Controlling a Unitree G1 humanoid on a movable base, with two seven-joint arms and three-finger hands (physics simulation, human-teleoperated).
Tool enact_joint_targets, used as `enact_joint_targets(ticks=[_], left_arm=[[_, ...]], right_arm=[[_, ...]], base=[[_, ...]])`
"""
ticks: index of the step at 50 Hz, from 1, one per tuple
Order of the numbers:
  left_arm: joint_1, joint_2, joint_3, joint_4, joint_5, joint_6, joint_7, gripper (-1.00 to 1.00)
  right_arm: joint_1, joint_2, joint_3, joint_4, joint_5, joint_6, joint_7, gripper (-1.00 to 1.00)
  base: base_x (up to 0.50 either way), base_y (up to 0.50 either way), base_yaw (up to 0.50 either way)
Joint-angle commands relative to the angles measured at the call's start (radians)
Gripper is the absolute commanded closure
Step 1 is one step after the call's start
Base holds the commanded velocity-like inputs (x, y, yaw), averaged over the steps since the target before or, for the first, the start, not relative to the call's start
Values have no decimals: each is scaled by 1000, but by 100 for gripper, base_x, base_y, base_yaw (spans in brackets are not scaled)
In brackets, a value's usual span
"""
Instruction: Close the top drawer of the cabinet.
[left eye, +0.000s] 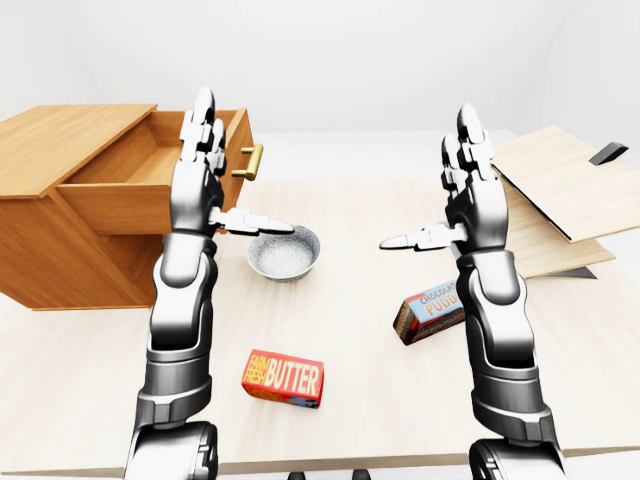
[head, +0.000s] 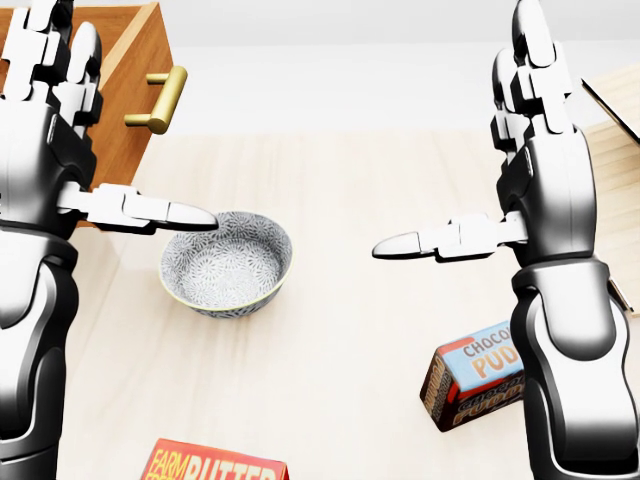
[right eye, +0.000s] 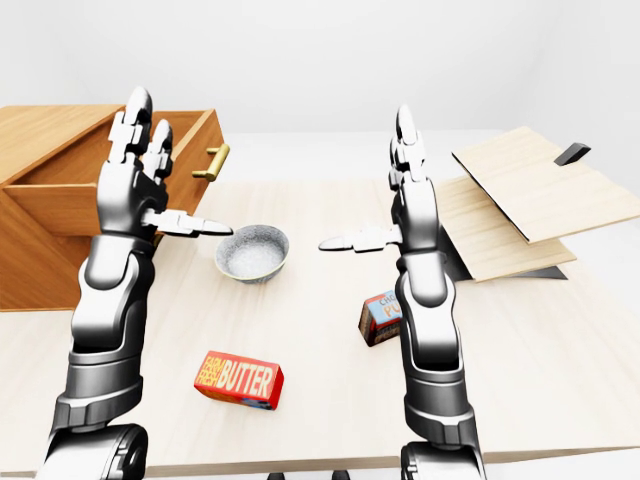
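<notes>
Bright, even light (soft shadows), sharp

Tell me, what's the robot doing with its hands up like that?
It wants to shut the top drawer of the wooden cabinet, which sticks out open. Both hands, left hand and right hand, are raised, open and empty. A bowl, butter box and pudding box sit untouched on the table.

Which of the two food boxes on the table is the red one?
The butter box, lying near the table's bottom edge in the left-eye view, between the two arms. The other, the chocolate pudding box, is brown and blue and sits beside the right arm.
</notes>
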Motion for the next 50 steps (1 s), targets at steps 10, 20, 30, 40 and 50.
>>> enact_joint_targets(ticks=[10,20,30,40,50], left_arm=[[125,-80,-61,121,77,0,-35,-100],[122,-87,-61,335,95,-16,-18,-100],[34,-26,-13,606,59,-163,27,-100],[-23,46,21,703,35,-175,55,-100],[-22,98,48,712,31,-175,73,-100]], right_arm=[[22,3,-3,-1,-28,0,-10,-100],[46,3,-2,-16,-33,0,1,-100],[68,1,-12,-31,-35,0,8,-100],[89,7,-9,-37,-40,0,10,-100],[113,11,-10,-44,-45,0,21,-100]], base=[[0,0,0],[0,0,0],[0,0,0],[0,0,0],[0,0,0]])
